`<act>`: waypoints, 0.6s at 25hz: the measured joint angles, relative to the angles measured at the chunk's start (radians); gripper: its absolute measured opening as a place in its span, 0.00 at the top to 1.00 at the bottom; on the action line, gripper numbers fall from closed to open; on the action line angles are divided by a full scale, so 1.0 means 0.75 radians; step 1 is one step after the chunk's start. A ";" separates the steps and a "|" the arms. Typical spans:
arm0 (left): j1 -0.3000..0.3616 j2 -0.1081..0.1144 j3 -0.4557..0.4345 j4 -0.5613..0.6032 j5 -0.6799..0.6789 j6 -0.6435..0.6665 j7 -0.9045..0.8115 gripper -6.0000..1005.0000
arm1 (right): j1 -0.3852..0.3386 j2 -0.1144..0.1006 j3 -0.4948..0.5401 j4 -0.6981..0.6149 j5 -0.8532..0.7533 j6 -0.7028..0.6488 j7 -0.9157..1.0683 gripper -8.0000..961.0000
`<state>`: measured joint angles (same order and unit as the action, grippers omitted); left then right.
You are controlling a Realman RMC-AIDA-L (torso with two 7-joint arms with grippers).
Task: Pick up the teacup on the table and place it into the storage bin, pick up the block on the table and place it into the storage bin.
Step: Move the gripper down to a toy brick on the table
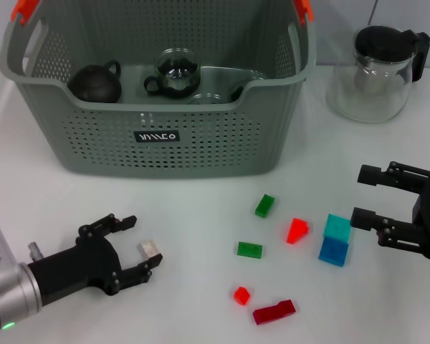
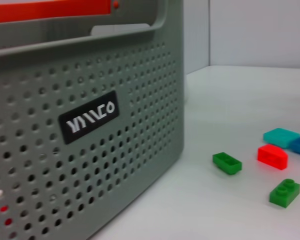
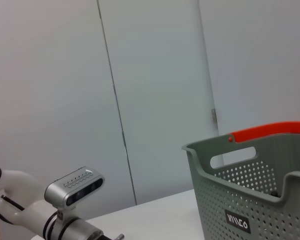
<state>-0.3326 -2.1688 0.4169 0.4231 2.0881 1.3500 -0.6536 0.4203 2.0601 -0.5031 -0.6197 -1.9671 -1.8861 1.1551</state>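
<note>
- Head view, L to R: left gripper [image 1: 134, 251] low on table [image 1: 201, 201], fingers spread w/ small white block [image 1: 150, 249] between them, contact can't tell.
- storage bin [image 1: 158, 136] behind, w/ dark teapot [image 1: 95, 83] + glass teacup [image 1: 174, 74] inside.
- Coloured blocks lie mid-table: green block [image 1: 264, 205], red wedge [image 1: 297, 231], teal block [image 1: 337, 227] beside blue block [image 1: 333, 251].
- right gripper [image 1: 364, 195] raised beside those, fingers spread, empty.
- glass pot [image 1: 373, 72] far right.

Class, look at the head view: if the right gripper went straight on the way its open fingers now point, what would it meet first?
Can't say for sure: the side-by-side pair of blocks, teal block next to blue block, is just ahead of the right gripper, but its height above them is unclear, so it might meet them or pass over.
</note>
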 joint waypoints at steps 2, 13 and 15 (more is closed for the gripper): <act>0.005 0.000 -0.014 0.009 0.000 0.005 0.000 0.19 | 0.000 0.000 0.000 0.000 0.000 0.000 0.000 0.22; 0.010 -0.002 -0.003 -0.003 0.013 0.021 0.008 0.20 | 0.000 0.000 0.000 0.000 0.003 -0.001 0.000 0.22; 0.006 -0.002 0.003 -0.008 0.013 0.021 0.008 0.20 | 0.000 0.000 0.000 0.000 0.003 -0.001 0.000 0.22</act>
<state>-0.3285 -2.1706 0.4188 0.4171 2.0982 1.3654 -0.6477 0.4203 2.0602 -0.5031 -0.6196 -1.9649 -1.8872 1.1551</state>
